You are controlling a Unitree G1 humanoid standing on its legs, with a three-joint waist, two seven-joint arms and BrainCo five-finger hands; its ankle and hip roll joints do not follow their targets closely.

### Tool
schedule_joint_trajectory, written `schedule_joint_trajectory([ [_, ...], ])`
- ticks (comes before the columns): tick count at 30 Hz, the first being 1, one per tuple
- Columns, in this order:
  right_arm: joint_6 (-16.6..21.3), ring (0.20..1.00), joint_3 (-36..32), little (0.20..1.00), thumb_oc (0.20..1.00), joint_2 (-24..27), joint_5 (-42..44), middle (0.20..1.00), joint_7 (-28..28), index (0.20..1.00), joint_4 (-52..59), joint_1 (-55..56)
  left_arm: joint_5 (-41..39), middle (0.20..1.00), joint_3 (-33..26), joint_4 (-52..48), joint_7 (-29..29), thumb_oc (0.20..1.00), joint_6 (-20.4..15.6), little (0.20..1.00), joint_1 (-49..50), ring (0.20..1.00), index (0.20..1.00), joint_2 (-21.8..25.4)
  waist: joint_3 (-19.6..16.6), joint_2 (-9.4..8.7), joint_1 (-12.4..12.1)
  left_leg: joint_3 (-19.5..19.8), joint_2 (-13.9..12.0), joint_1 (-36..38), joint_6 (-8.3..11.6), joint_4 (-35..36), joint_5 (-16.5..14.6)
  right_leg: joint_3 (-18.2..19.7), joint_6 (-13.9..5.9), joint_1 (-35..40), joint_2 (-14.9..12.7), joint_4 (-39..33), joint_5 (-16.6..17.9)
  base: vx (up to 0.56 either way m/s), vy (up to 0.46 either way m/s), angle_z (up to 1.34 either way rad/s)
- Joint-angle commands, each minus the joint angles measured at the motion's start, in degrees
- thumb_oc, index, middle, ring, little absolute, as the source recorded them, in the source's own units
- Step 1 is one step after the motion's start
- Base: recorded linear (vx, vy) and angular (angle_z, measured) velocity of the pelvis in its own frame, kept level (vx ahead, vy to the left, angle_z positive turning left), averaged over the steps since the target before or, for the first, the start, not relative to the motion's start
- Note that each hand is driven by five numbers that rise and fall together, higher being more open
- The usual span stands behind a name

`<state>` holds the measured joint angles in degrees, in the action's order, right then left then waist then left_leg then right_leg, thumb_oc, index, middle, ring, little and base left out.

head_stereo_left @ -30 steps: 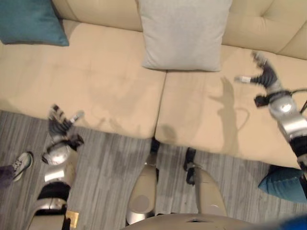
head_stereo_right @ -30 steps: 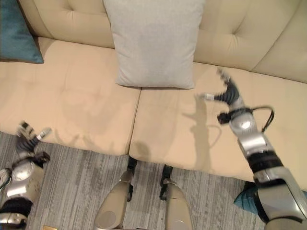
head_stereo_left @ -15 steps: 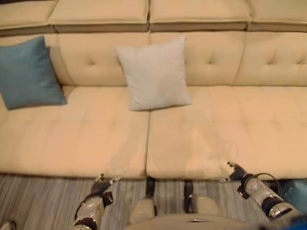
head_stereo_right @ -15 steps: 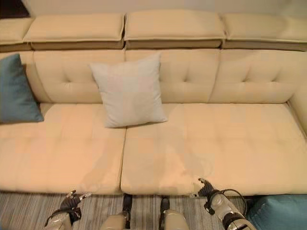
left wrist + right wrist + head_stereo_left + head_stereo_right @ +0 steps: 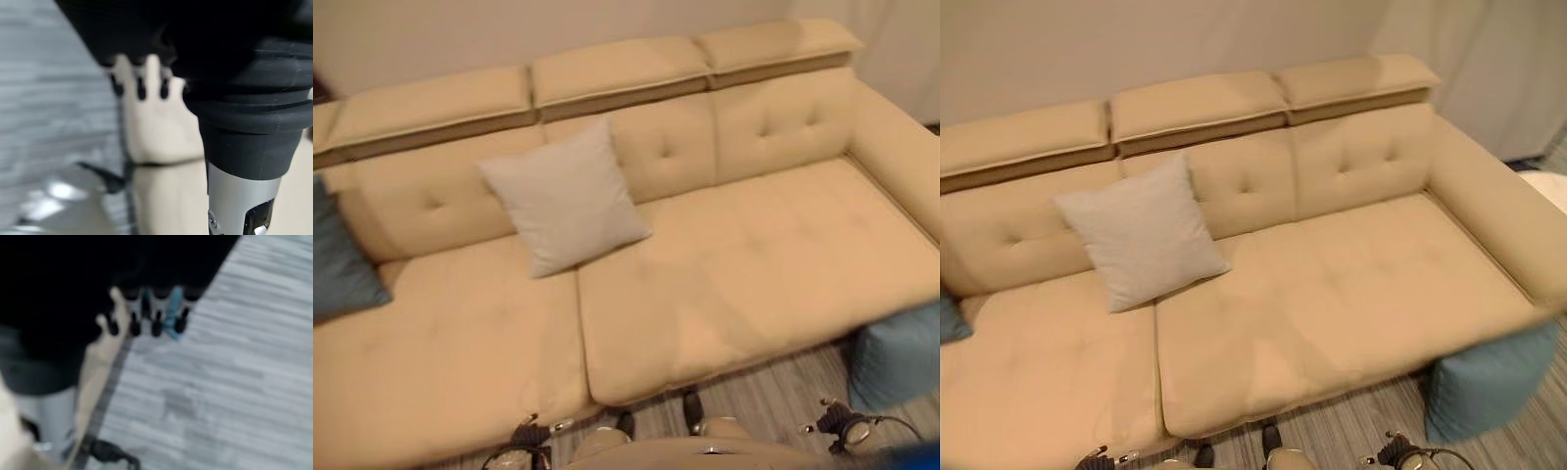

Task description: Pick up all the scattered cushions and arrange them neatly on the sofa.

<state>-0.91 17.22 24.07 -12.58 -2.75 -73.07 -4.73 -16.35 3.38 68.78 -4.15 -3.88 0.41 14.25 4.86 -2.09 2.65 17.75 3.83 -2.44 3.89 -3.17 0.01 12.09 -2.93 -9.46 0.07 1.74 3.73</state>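
On the floor at four o'clock, against the sofa [image 5: 1351, 294] corner — a blue cushion [image 5: 1484, 387], just beyond the right hand [image 5: 1398, 452] toward two o'clock, far from the left hand [image 5: 530, 433]. Both empty, fingers loosely spread. Grey cushion [image 5: 1141, 233] already propped at eleven.

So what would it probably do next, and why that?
Probably turn toward the teal cushion on the floor and lower the right hand to it. That cushion sits off the sofa, leaning against its front right corner, while the grey cushion already stands against the backrest. Both hands hang low, holding nothing; the left hand shows near the seat's front edge.
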Motion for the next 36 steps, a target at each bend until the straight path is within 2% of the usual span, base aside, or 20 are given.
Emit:
schedule_joint_trajectory([
  [1, 0.95, 1.000, 2.81, 1.000, 1.000, -1.63, 1.32, 1.000, -0.38, 1.000, 2.64, -6.27, 0.44, 1.000, -1.71, -0.58, -0.76, 1.000, -1.23, 1.000, -1.00, 1.000, 1.000, 2.22, 3.55, -3.32, -1.68, -2.82, 4.97, 1.63, -2.37, -0.14, -2.82, 1.49, -9.01, -2.51, 0.55, -4.46, 8.16, -0.27, 0.132, -1.93],
  [3, 1.12, 1.000, 2.91, 1.000, 1.000, -1.83, 1.64, 1.000, -0.47, 1.000, 3.12, -6.71, 0.35, 1.000, -1.77, -0.61, -0.82, 1.000, -1.36, 1.000, -1.17, 1.000, 1.000, 2.41, 3.62, -3.50, -1.99, -4.18, 4.96, 1.63, -2.62, 0.44, -2.87, 1.41, -9.54, -3.07, 0.67, -4.79, 8.47, -0.15, 0.060, -1.83],
  [4, 0.97, 1.000, 3.15, 1.000, 1.000, -2.58, 1.61, 1.000, -0.37, 1.000, 3.29, -7.11, 0.30, 1.000, -1.61, -0.56, -1.01, 1.000, -1.33, 1.000, -1.47, 1.000, 1.000, 2.79, 4.28, -3.86, -2.33, -6.25, 4.76, 1.23, -2.97, 0.19, -3.14, -1.39, -9.96, -4.56, 0.48, -3.55, 8.81, -0.12, 0.005, -1.28],
  [5, 0.87, 1.000, 3.37, 1.000, 1.000, -2.76, 1.56, 1.000, -0.34, 1.000, 3.46, -7.35, 0.40, 1.000, -1.62, -0.57, -1.26, 1.000, -1.38, 1.000, -1.67, 1.000, 1.000, 3.12, 4.77, -3.42, -2.70, -7.96, 4.00, 0.79, -3.02, -0.32, -3.25, -5.78, -9.48, -4.84, -0.09, -1.44, 6.62, -0.19, 0.017, -1.17],
  [6, 0.94, 1.000, 3.70, 1.000, 1.000, -2.93, 1.37, 1.000, -0.51, 1.000, 3.47, -7.31, 0.66, 1.000, -1.35, -0.60, -1.22, 1.000, -1.46, 1.000, -1.74, 1.000, 1.000, 3.27, 4.91, -2.90, -3.15, -9.62, 3.10, 0.19, -3.14, -0.54, -2.84, -11.01, -7.81, -4.35, -1.58, 1.46, 3.64, -0.22, 0.034, -1.25],
  [7, 1.06, 1.000, 3.76, 1.000, 1.000, -2.83, 1.09, 1.000, -0.63, 1.000, 3.64, -7.20, 1.24, 1.000, -1.08, -0.58, -1.06, 1.000, -1.15, 1.000, -1.62, 1.000, 1.000, 3.35, 5.09, -2.19, -3.10, -11.25, 2.16, 0.07, -3.36, -0.37, -2.20, -13.63, -6.38, -3.13, -2.08, 4.82, 0.99, -0.20, 0.033, -1.16],
  [8, 1.31, 1.000, 3.77, 1.000, 1.000, -2.91, 0.98, 1.000, -0.78, 1.000, 3.47, -6.79, 1.88, 1.000, -0.86, -0.42, -0.74, 1.000, -0.98, 1.000, -1.46, 1.000, 1.000, 3.24, 4.72, -1.94, -2.96, -11.92, 1.77, 0.48, -3.50, 0.25, -1.98, -13.77, -5.62, -1.86, -1.94, 5.10, -0.16, -0.22, -0.011, -1.25],
  [10, 1.28, 1.000, 2.63, 1.000, 1.000, -3.37, 0.46, 1.000, -0.95, 1.000, 2.08, -6.00, 2.70, 1.000, -0.35, 0.17, -0.19, 1.000, -0.40, 1.000, -1.02, 1.000, 1.000, 2.62, 3.08, -0.77, -3.94, -15.56, -0.49, 0.78, -3.88, 1.60, -1.34, -19.97, -4.08, 3.07, -3.68, 9.26, -4.55, -0.15, -0.038, -0.86],
  [11, 1.28, 1.000, 2.62, 1.000, 1.000, -3.37, 0.46, 1.000, -0.95, 1.000, 2.08, -6.00, 2.70, 1.000, -0.35, 0.17, -0.19, 1.000, -0.40, 1.000, -1.03, 1.000, 1.000, 2.62, 3.00, -0.77, -3.94, -15.55, -0.48, 0.66, -3.88, 1.62, -1.26, -19.97, -4.08, 2.98, -3.68, 9.20, -4.47, -0.05, -0.035, -0.78],
  [12, 1.19, 1.000, 2.49, 1.000, 1.000, -3.56, 0.00, 1.000, -0.98, 1.000, 1.56, -5.65, 2.73, 1.000, -0.43, 0.21, 0.00, 1.000, -0.14, 1.000, -0.77, 1.000, 1.000, 2.52, 2.28, -0.50, -4.49, -16.81, -1.22, 0.74, -3.69, 2.38, -1.01, -22.59, -3.99, 4.78, -4.71, 9.03, -5.35, -0.13, -0.106, -1.08],
  [13, 0.92, 1.000, 1.82, 1.000, 1.000, -3.70, -0.31, 1.000, -1.17, 1.000, 1.27, -5.50, 2.57, 1.000, -0.71, 0.52, -0.13, 1.000, 0.11, 1.000, -0.80, 1.000, 1.000, 2.41, 1.08, -0.07, -5.71, -20.55, -3.16, 0.56, -3.18, 3.69, -0.35, -29.56, -4.19, 8.16, -8.05, 8.10, -6.04, -0.12, -0.106, -1.27],
  [15, 0.89, 1.000, 1.40, 1.000, 1.000, -3.88, -0.05, 1.000, -1.22, 1.000, 1.47, -5.17, 2.76, 1.000, -0.76, 0.68, -0.17, 1.000, 0.16, 1.000, -0.80, 1.000, 1.000, 2.31, 0.86, -0.33, -6.20, -22.34, -3.45, 0.71, -2.94, 4.03, -0.13, -30.52, -4.91, 9.97, -8.65, 6.54, -5.52, -0.11, -0.105, -1.23],
  [18, 0.73, 1.000, 0.64, 1.000, 1.000, -4.16, 0.77, 1.000, -1.41, 1.000, 1.42, -4.74, 3.11, 1.000, -1.06, 1.00, -0.01, 1.000, 0.25, 1.000, -1.35, 1.000, 1.000, 2.17, 0.38, -1.06, -5.03, -25.73, -3.92, 1.60, -2.26, 5.60, 0.48, -28.11, -5.64, 9.88, -6.99, 1.86, -4.91, -0.06, -0.159, -0.88],
  [19, 0.49, 1.000, -0.19, 1.000, 1.000, -4.20, 1.75, 1.000, -1.56, 1.000, 1.04, -3.98, 3.53, 1.000, -0.56, 1.04, 0.24, 1.000, 0.58, 1.000, -1.67, 1.000, 1.000, 1.92, 0.34, -1.41, -3.57, -26.46, -4.41, 1.59, -1.86, 4.49, 0.35, -24.99, -5.11, 9.74, -5.69, 0.24, -4.94, -0.02, -0.168, -0.54],
  [24, 0.70, 1.000, 1.15, 1.000, 1.000, -4.06, 1.27, 1.000, -1.62, 1.000, 1.01, -2.79, 4.07, 1.000, 0.23, 0.58, 0.72, 1.000, 0.75, 1.000, -2.09, 1.000, 1.000, 2.29, 2.11, -3.26, -1.95, -27.40, -6.45, 0.41, -0.44, -2.57, -1.13, -20.84, -3.59, 9.87, -3.71, -0.74, -4.82, -0.03, -0.183, -0.33],
  [26, 0.46, 1.000, 2.60, 1.000, 1.000, -4.14, 0.68, 1.000, -1.13, 1.000, 1.39, -2.97, 3.87, 1.000, 0.49, 0.17, 0.83, 1.000, 0.58, 1.000, -1.66, 1.000, 1.000, 2.59, 2.83, -4.01, -2.26, -23.91, -6.03, 0.33, -0.23, -5.33, -0.93, -17.38, -2.73, 9.88, -2.27, -0.50, -4.82, 0.01, -0.065, -0.76],
  [27, 0.16, 1.000, 3.11, 1.000, 1.000, -4.09, 0.86, 1.000, -1.23, 1.000, 1.22, -4.10, 2.09, 1.000, 0.70, -0.01, 0.18, 1.000, 0.35, 1.000, -1.85, 1.000, 1.000, 2.11, 3.25, -4.63, -3.22, -17.64, -3.89, -0.44, 0.23, -5.02, -0.88, -13.40, -2.38, 9.85, -1.32, -0.22, -4.40, 0.01, -0.032, -1.22],
  [28, 0.16, 1.000, 3.10, 1.000, 1.000, -4.10, 0.86, 1.000, -1.22, 1.000, 1.22, -4.12, 2.09, 1.000, 0.69, -0.01, 0.18, 1.000, 0.35, 1.000, -1.87, 1.000, 1.000, 2.12, 3.13, -4.67, -3.19, -17.64, -3.86, -0.57, 0.24, -4.92, -0.74, -13.41, -2.38, 9.69, -1.35, -0.25, -4.33, 0.02, -0.025, -1.46],
  [30, 0.18, 1.000, 3.40, 1.000, 1.000, -3.88, 0.87, 1.000, -1.15, 1.000, 0.84, -5.01, 1.12, 1.000, 0.76, 0.53, -0.31, 1.000, 0.41, 1.000, -1.84, 1.000, 1.000, 1.48, 2.70, -4.89, -2.77, -17.03, -3.59, -0.43, -0.19, -2.65, -1.90, -11.58, -3.23, 9.51, -1.27, -0.67, -3.66, 0.03, -0.012, -1.46],
  [36, -0.26, 1.000, 1.89, 1.000, 1.000, -5.11, 1.74, 1.000, -1.76, 1.000, -0.76, -4.96, 3.16, 1.000, 1.30, 2.20, -0.28, 1.000, 0.71, 1.000, -1.40, 1.000, 1.000, 1.70, 0.77, -3.33, -0.90, -21.22, -3.24, 2.53, -1.37, 2.20, -1.99, -7.87, -5.46, 8.15, -1.66, -1.94, -0.94, 0.03, 0.100, -0.51],
])
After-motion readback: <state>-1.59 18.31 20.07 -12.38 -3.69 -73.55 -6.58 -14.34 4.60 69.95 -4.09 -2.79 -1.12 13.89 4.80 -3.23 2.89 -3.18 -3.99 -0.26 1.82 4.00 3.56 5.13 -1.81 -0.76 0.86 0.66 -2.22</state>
